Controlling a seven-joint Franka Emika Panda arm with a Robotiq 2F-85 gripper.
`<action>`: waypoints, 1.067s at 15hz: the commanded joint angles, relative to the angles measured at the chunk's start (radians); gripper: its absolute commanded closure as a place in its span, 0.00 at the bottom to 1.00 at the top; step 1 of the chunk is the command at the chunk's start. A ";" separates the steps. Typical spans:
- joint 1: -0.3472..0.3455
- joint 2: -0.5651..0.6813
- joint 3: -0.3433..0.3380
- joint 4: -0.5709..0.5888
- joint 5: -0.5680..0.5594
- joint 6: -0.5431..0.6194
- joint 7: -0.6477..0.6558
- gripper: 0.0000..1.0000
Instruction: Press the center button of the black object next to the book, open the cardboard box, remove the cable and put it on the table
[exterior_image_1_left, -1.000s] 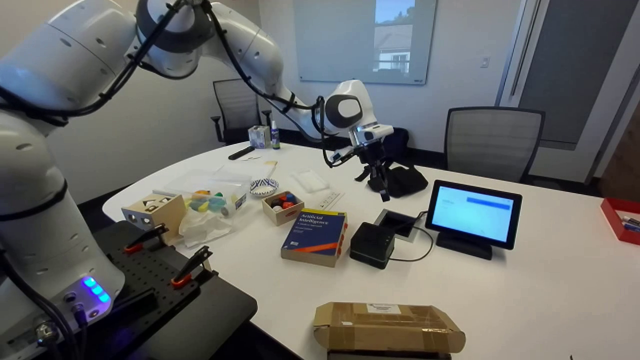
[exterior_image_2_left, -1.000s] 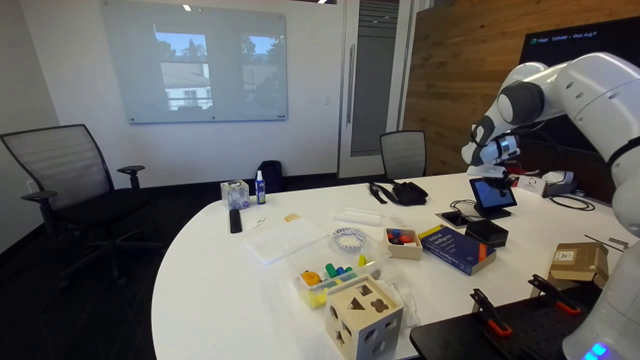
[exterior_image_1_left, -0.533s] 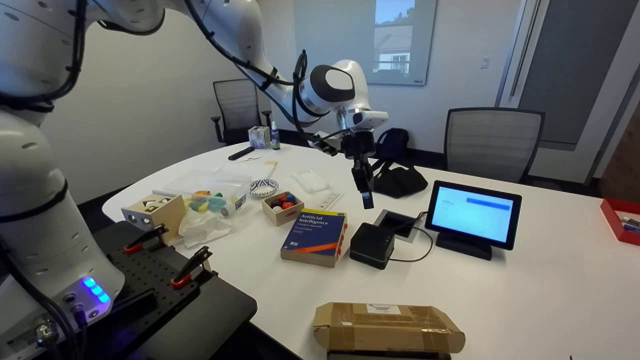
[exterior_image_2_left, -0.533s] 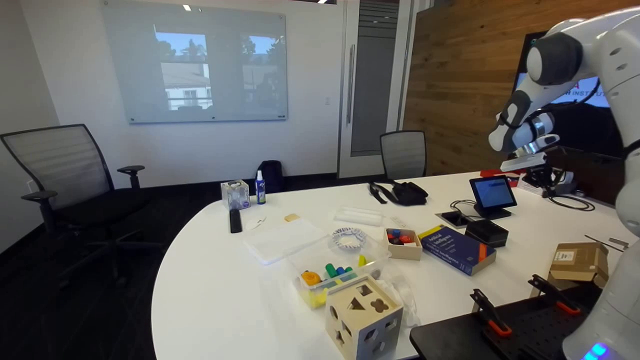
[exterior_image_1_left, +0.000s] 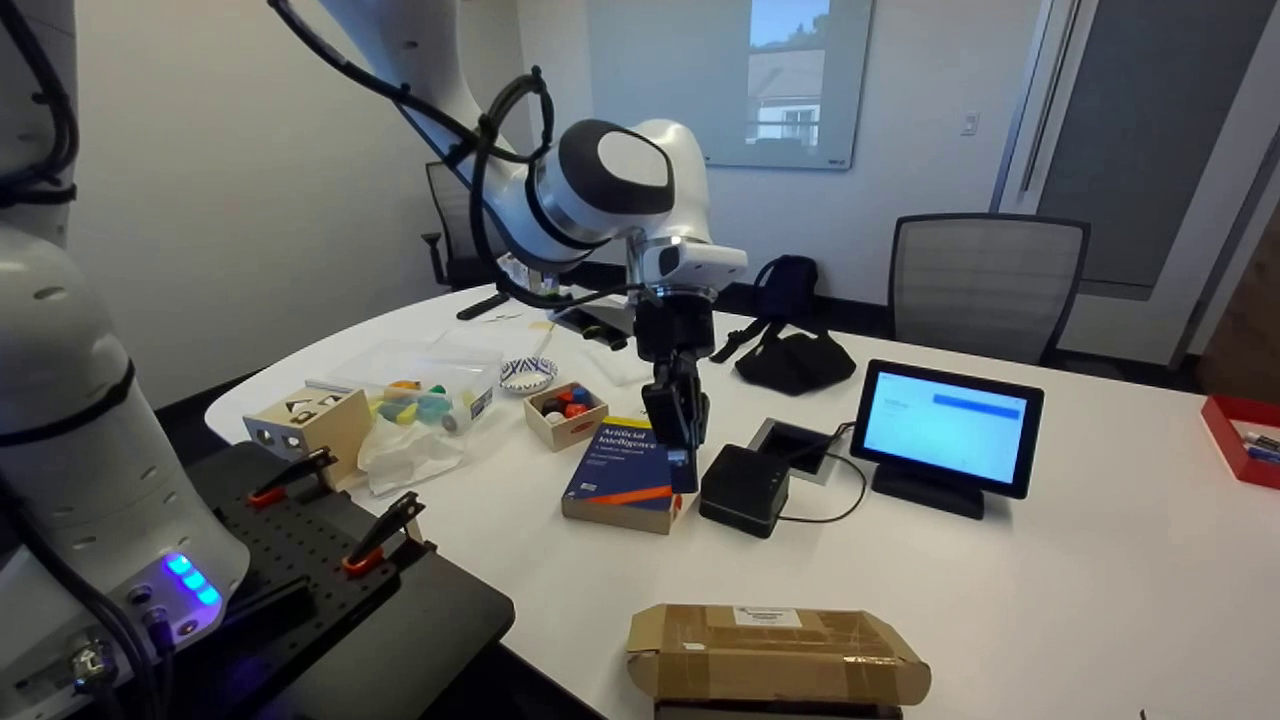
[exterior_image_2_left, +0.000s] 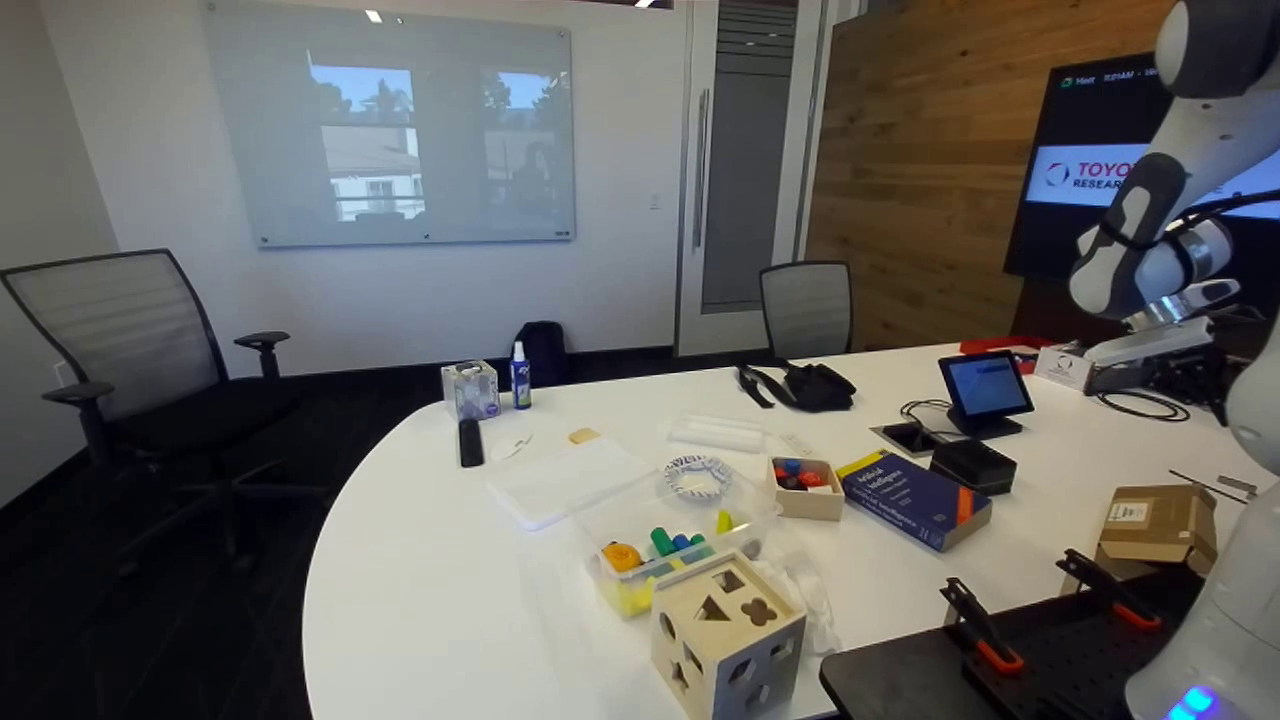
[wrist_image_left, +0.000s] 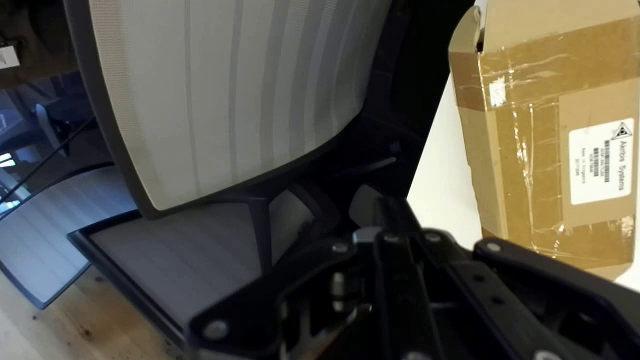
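Pincer (exterior_image_1_left: 683, 480): clenched, fingertips together, as I see through the wrist view; in an exterior view it points downward in front of the book (exterior_image_1_left: 615, 465).
Black object (exterior_image_1_left: 742, 488): lies on the counter (exterior_image_1_left: 1100, 600), just beside this book.
Cardboard box (exterior_image_1_left: 780, 655): it is well apart from them, near the counter's edge.
Tablet (exterior_image_1_left: 950, 425): stands near the black object, its screen lit.

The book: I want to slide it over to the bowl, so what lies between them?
A small open box sits between the book and the bowl; both exterior views show it.
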 joint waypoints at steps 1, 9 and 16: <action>-0.040 -0.014 0.043 0.001 -0.015 -0.009 0.010 0.99; -0.052 -0.039 0.065 -0.015 -0.022 0.043 0.011 0.66; -0.253 0.048 0.124 0.046 0.200 0.127 -0.190 0.13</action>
